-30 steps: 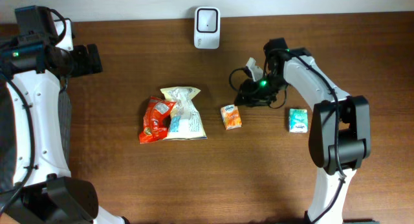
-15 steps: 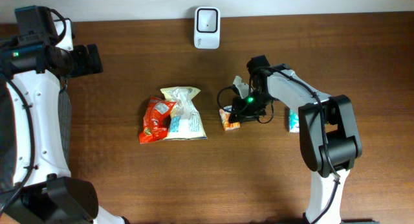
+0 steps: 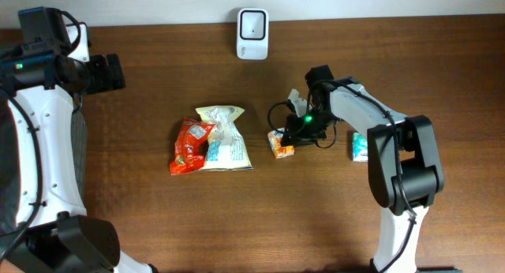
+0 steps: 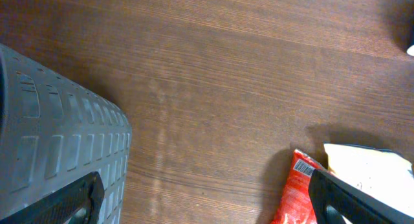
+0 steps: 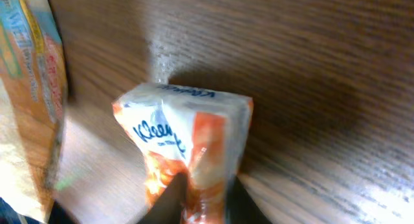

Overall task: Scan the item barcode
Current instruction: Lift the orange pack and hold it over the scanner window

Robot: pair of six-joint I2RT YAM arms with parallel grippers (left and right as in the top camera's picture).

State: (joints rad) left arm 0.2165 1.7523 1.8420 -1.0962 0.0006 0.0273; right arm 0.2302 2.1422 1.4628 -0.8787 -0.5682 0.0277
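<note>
We see the right gripper (image 5: 206,201) set narrow on the orange tissue pack (image 5: 184,140), apparently pinching its end. Pack lies on the table (image 3: 316,218) near the snack bags (image 3: 213,139). Left gripper (image 4: 207,208) spread wide.

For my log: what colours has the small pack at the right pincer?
The pack is orange and white with blue lettering; best in the right wrist view.

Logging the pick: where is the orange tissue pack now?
Overhead, the orange tissue pack lies just right of centre, between the white snack bag and the teal pack, pinched by the right gripper.
</note>
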